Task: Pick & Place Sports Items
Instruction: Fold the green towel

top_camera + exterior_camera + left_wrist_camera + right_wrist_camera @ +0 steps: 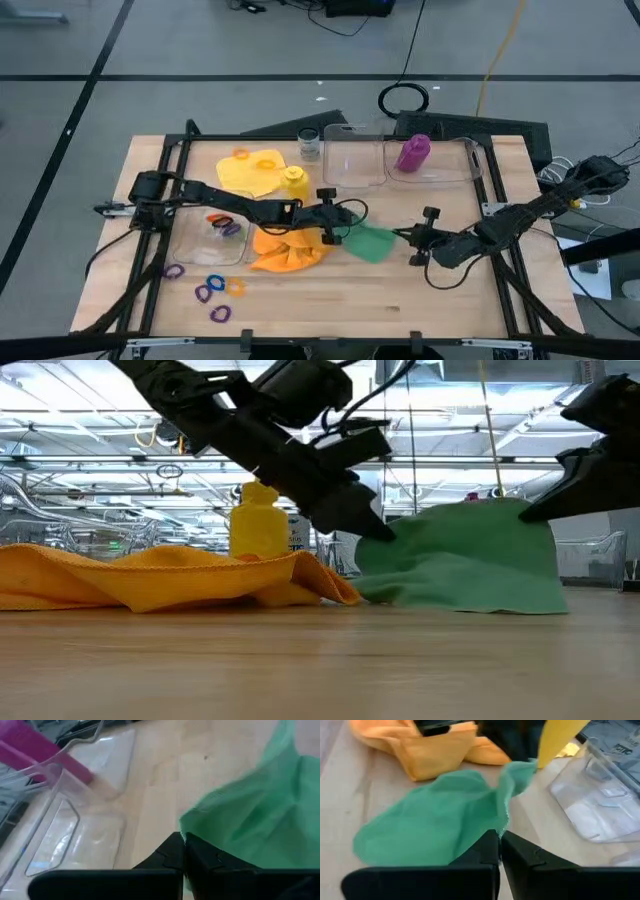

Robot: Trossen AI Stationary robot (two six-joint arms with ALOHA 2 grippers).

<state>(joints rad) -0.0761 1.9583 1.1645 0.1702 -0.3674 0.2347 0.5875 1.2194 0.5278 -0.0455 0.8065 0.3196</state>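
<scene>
Here, mid-table, my left claw point(335, 236) is pinched shut on one edge of the green cloth point(370, 243), and my right claw point(408, 238) is pinched shut on its opposite edge. The orange cloth point(288, 250) lies just beside it.

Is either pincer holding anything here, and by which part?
Both pinch the green cloth: left pincer its edge nearest the orange cloth, right pincer the opposite edge.

Both arms are matte black, built of slim jointed segments with blocky housings. Thin black cables loop beside the left pincer point(333, 232) mid-frame; the right pincer point(404, 237) carries a small knobbed bracket.
</scene>
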